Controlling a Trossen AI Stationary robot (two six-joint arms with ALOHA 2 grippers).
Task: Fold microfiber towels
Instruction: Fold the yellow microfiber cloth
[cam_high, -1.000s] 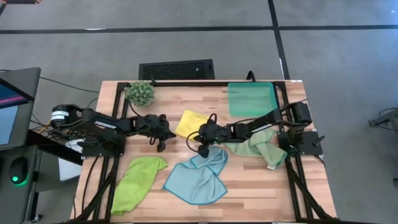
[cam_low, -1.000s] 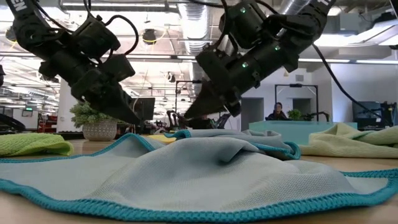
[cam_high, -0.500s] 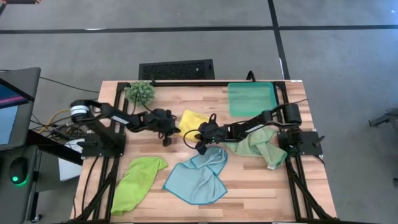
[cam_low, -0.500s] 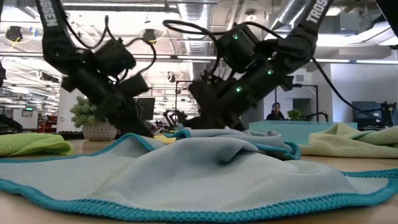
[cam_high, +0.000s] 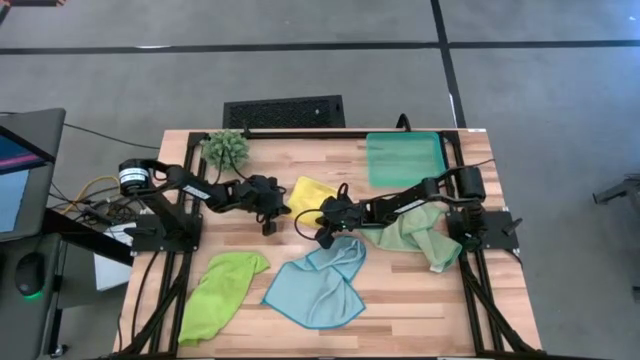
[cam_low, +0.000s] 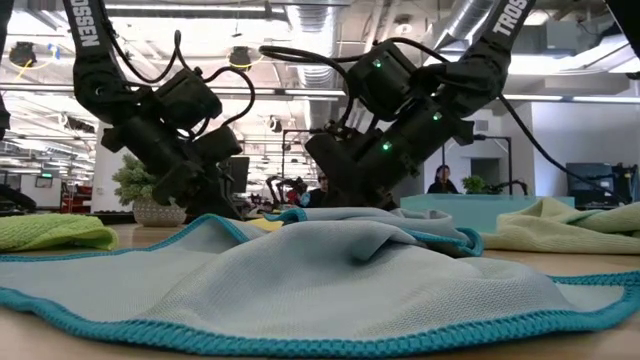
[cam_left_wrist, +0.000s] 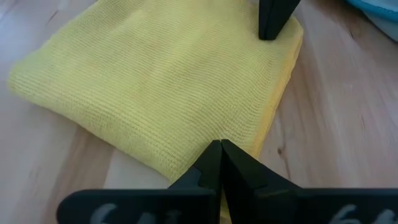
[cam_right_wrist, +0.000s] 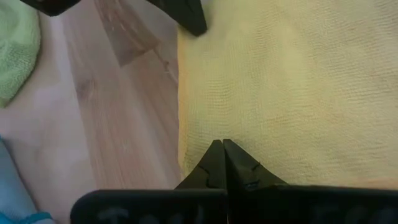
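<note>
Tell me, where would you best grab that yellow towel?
Probably at a corner along the near edge of the yellow towel, coming down from above. It lies flat and folded on the table, so only its edges offer anything to pinch.

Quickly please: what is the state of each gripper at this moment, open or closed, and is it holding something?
Left gripper: closed, fingers together at the edge of the yellow towel; no grip visible.
Right gripper: closed, at another edge of the same towel; no grip visible.

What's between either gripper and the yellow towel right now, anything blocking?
Nothing visible. The left gripper and right gripper, both shut, sit right at the edge of the folded yellow towel, on opposite sides of it. Bare wood tabletop and the light blue and green towels lie around it.
</note>
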